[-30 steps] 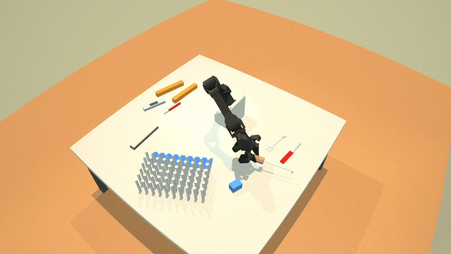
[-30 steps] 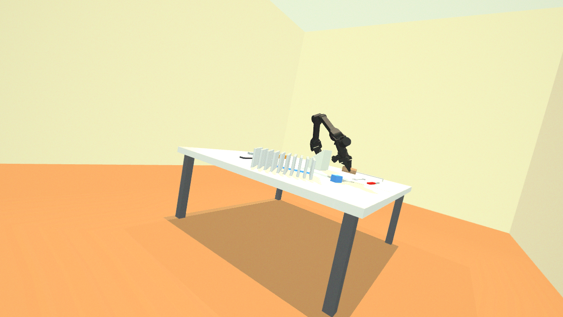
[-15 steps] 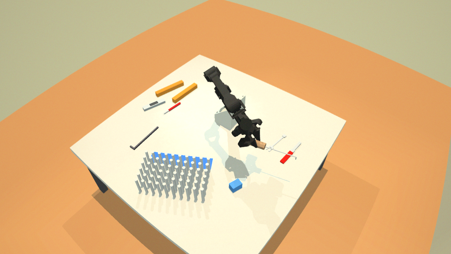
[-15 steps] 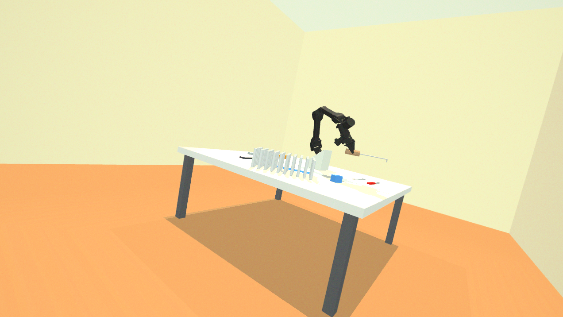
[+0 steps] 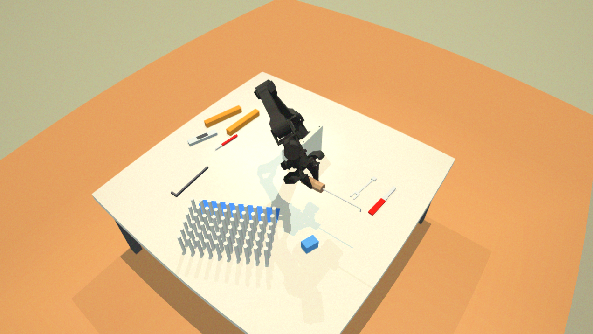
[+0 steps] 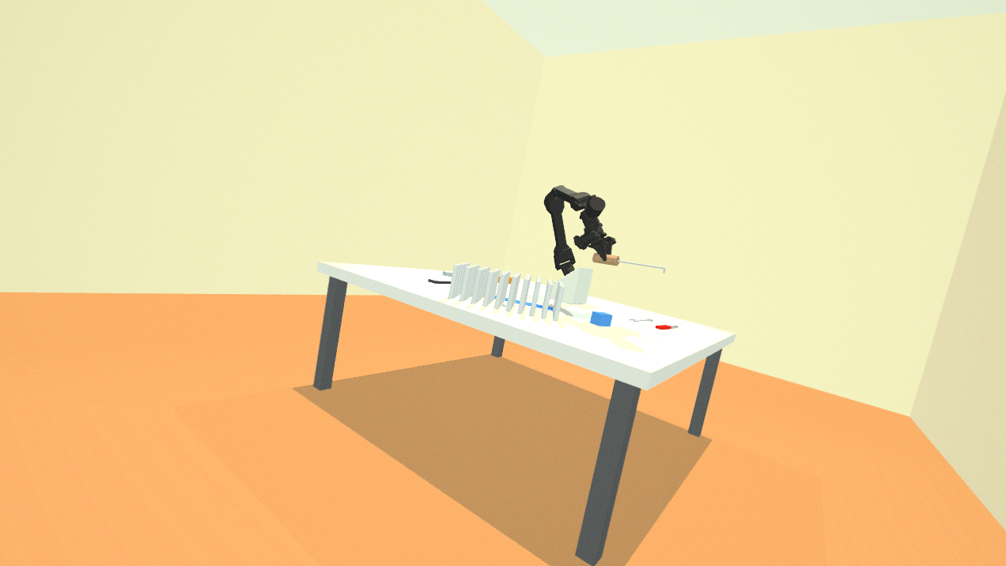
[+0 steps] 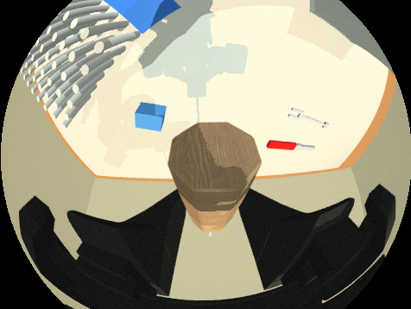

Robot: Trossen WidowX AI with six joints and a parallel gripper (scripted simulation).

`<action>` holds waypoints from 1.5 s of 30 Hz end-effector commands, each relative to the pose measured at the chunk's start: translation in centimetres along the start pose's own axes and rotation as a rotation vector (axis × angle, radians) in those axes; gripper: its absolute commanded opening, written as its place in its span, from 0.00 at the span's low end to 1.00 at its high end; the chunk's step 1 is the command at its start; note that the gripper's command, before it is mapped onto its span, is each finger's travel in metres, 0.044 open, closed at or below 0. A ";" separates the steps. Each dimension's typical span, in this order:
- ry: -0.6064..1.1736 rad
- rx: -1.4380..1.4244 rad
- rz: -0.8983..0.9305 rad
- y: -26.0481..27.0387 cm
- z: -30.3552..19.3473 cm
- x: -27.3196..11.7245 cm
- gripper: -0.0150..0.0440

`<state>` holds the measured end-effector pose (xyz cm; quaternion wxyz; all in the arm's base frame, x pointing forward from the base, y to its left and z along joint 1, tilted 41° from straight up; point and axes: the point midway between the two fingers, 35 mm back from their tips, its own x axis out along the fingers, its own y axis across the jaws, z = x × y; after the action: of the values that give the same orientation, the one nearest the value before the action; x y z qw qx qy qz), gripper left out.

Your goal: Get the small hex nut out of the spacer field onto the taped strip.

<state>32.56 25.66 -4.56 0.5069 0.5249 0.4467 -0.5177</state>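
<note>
My gripper is shut on the wooden handle of the hook tool and holds it well above the table. The tool's thin metal rod points away from the spacers and ends in a short bent tip. The metal spacers stand upright in several rows. The blue taped strip lies along their arm side. The hex nut cannot be made out in any view.
A blue block lies beside the spacers. A wrench and a red-handled knife lie beyond the tool. A black hex key, a red screwdriver, a grey cutter and two orange bars lie opposite.
</note>
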 end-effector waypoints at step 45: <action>-0.030 0.613 0.432 3.0 22.9 -16.5 0.25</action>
<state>33.11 4.75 12.61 0.4369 0.7185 0.1618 -0.5164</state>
